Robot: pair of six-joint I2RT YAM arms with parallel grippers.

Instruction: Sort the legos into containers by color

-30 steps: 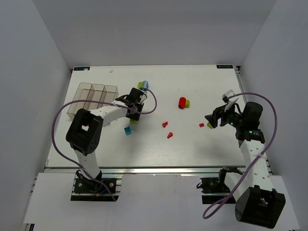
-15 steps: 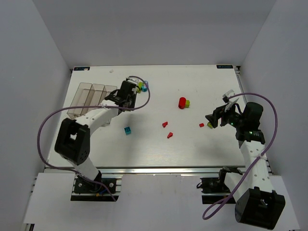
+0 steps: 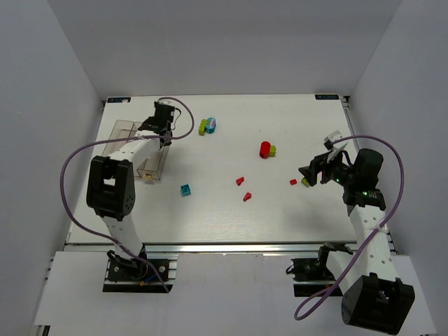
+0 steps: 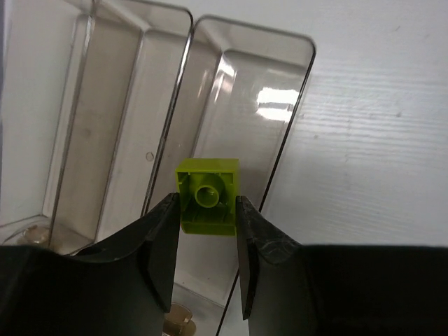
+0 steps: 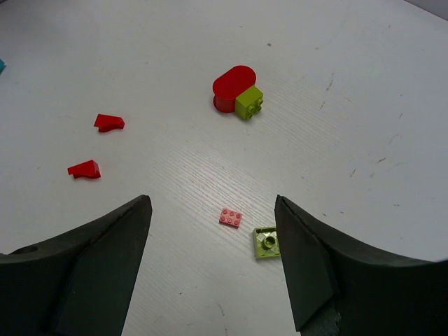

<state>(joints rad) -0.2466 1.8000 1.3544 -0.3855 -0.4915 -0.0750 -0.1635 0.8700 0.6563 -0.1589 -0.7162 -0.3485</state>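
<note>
Left pincer (image 4: 206,210) with lime brick (image 4: 207,176) above containers (image 4: 246,82)

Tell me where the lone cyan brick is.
Top view: the cyan brick lies left of centre, between the bins and two red bits.

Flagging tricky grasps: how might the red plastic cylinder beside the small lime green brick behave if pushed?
The red plastic cylinder probably rolls or skids: rounded wall, smooth white table. Likely stiff and light, being small moulded plastic. The touching lime green brick would probably shift too.
</note>
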